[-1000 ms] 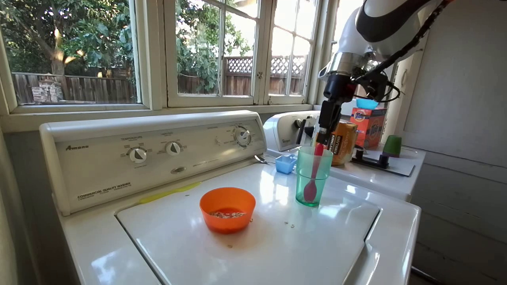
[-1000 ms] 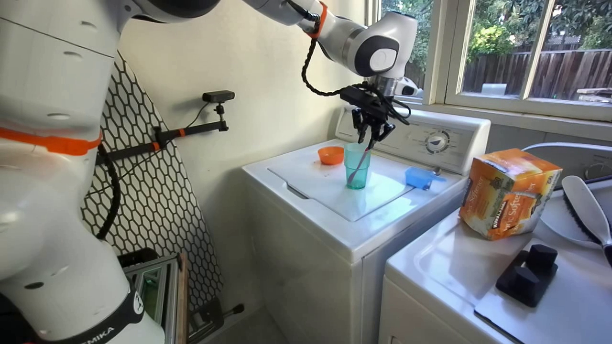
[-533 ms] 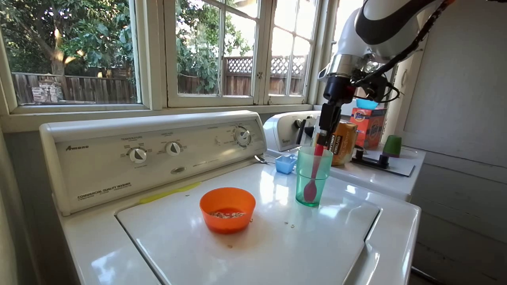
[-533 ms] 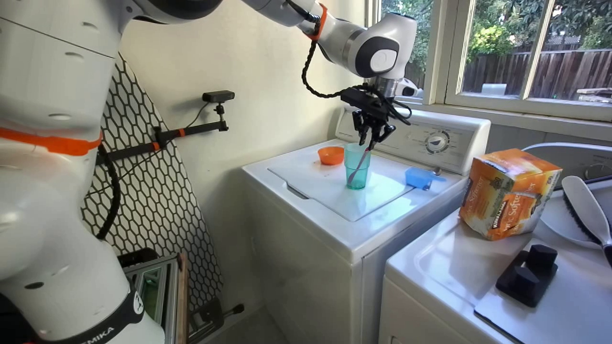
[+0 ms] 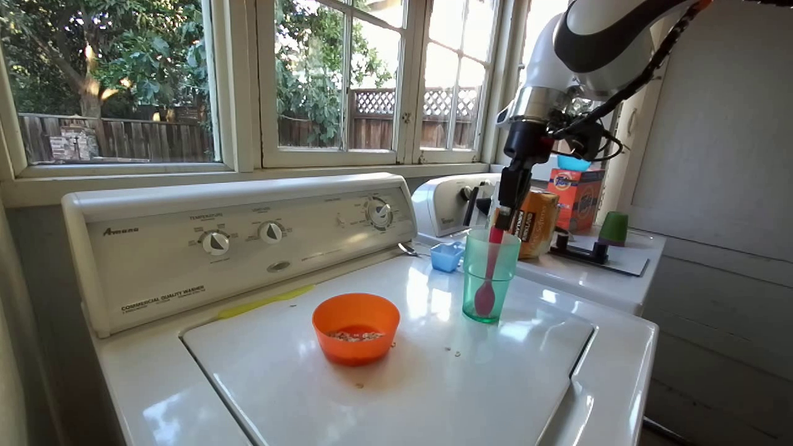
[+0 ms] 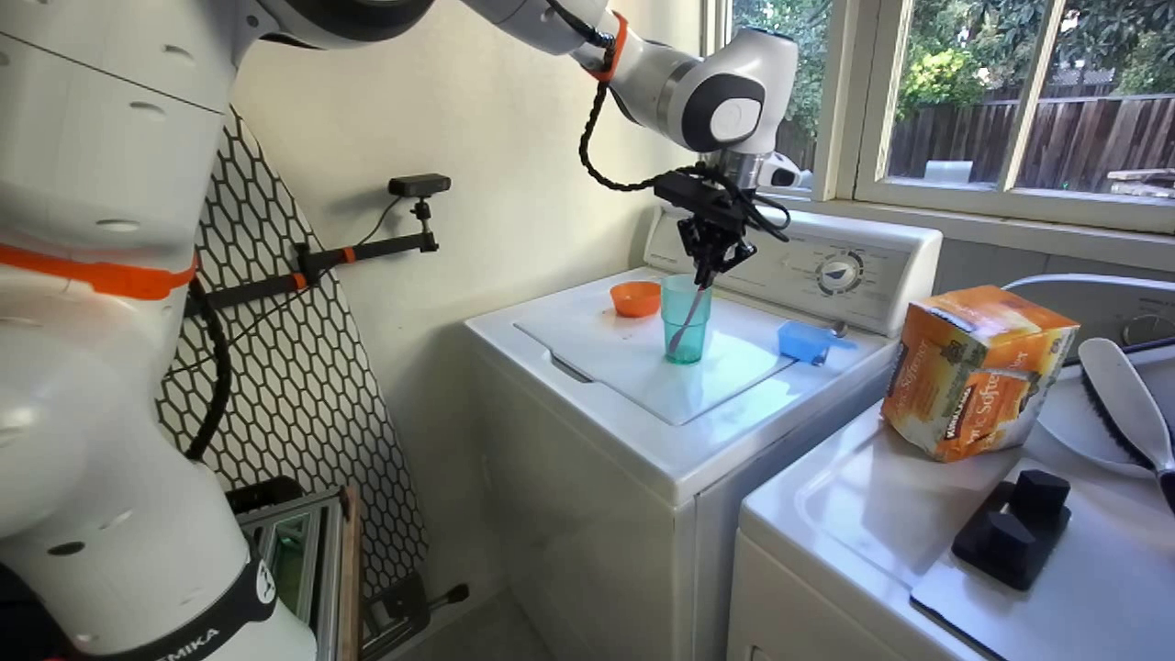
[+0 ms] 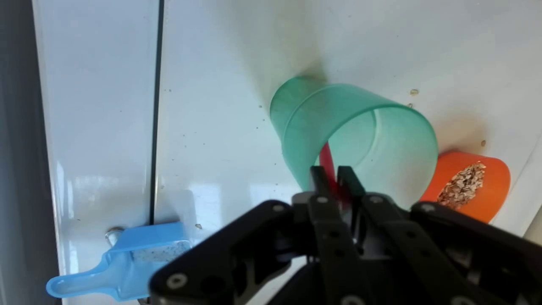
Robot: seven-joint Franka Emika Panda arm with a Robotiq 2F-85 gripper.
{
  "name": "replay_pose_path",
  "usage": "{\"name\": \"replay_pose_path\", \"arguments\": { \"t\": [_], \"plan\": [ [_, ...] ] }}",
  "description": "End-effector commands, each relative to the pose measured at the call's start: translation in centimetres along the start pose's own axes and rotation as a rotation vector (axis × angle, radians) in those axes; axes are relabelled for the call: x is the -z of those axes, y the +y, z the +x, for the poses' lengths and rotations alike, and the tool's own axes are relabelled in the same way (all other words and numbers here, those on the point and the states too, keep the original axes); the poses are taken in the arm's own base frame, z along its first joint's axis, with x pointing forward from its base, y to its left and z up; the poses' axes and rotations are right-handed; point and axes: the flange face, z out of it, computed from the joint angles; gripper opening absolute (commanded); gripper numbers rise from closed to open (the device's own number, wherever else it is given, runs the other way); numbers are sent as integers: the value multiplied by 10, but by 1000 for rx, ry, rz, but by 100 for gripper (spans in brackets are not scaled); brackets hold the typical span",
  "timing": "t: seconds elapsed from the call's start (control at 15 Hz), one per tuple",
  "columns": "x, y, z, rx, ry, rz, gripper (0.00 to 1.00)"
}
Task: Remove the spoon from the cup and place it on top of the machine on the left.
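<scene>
Inside the see-through green cup (image 5: 507,272) slants a red spoon (image 5: 490,269), wide end down, clasped by the pincer (image 7: 332,173).

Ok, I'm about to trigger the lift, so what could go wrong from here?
Tipping: the spoon slants inside the cup, broad end down, so a sideways pull might drag the cup over.
Slipping: the gripper seems to hold the spoon only near its upper end, so it might swivel or drop.
Knocking: the orange bowl shares the washer top, so a low swing could hit it.

Spoon (image 5: 490,269) in cup (image 5: 505,267), bowl (image 5: 348,354) on washer (image 5: 427,390)
</scene>
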Motion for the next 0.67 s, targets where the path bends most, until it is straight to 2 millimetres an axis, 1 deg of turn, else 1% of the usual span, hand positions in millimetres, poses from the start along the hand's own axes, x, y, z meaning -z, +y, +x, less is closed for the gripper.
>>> {"name": "replay_pose_path", "arguments": {
  "t": [0.0,0.07,0.33,0.4,0.6],
  "plan": [
    [8,-10,3,11,26,-29,3],
    [12,-13,3,16,33,-32,3],
    [43,-34,-2,30,70,-51,3],
    [55,-41,-6,30,81,-64,3],
    [85,-58,-18,26,95,-129,3]
  ]
}}
